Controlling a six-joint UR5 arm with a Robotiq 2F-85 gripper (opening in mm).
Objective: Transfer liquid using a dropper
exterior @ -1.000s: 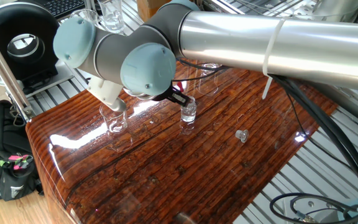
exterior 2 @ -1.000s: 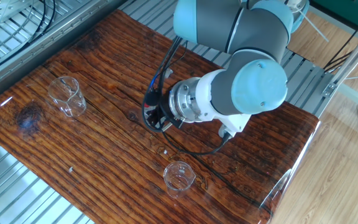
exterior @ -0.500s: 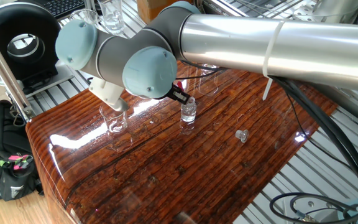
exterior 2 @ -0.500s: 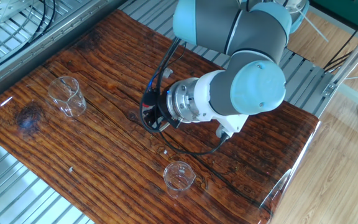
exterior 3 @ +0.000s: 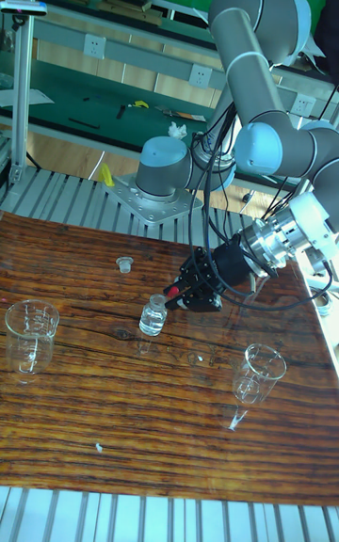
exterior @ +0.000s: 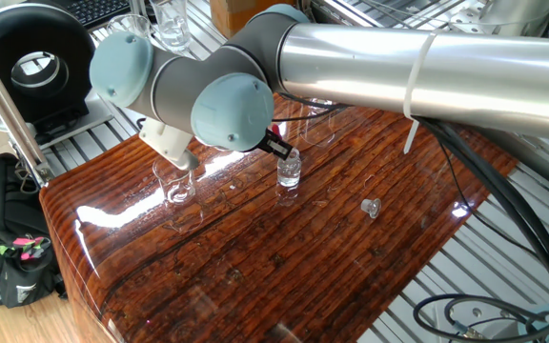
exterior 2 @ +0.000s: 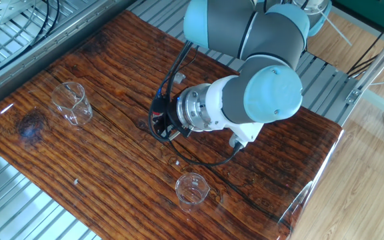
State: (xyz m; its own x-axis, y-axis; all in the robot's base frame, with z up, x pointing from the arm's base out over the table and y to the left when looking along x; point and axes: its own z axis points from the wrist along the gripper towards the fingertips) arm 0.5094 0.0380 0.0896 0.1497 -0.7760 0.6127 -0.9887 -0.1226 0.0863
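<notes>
**Tool held beside the small bottle near the worktop's middle**

The tool [exterior 3: 185, 295] was seen low over the wooden worktop [exterior 3: 113, 410], pointed sideways at a small clear bottle [exterior 3: 153, 315] that stood upright near the middle of the worktop. A small red part was visible at the tool's tip in the tall fixed view, just beside the bottle's neck; it may have been the bulb of the dropper [exterior 3: 170, 294], but its thin tube could not be made out. Whether the tool's fingers were apart or pressed together could not be told, as the tip was dark and partly hidden by the wrist in both fixed views. The clear liquid could be distinguished through the glass.

A larger clear beaker [exterior 3: 29, 332] was placed near one end of the worktop, and a second beaker [exterior 3: 256, 374] stood towards the opposite end, closer to the front edge; both were well apart from the bottle. A small clear cap [exterior 3: 122, 264] was lying by itself near the back edge. Black cables were looped around the arm's wrist above the worktop.
</notes>
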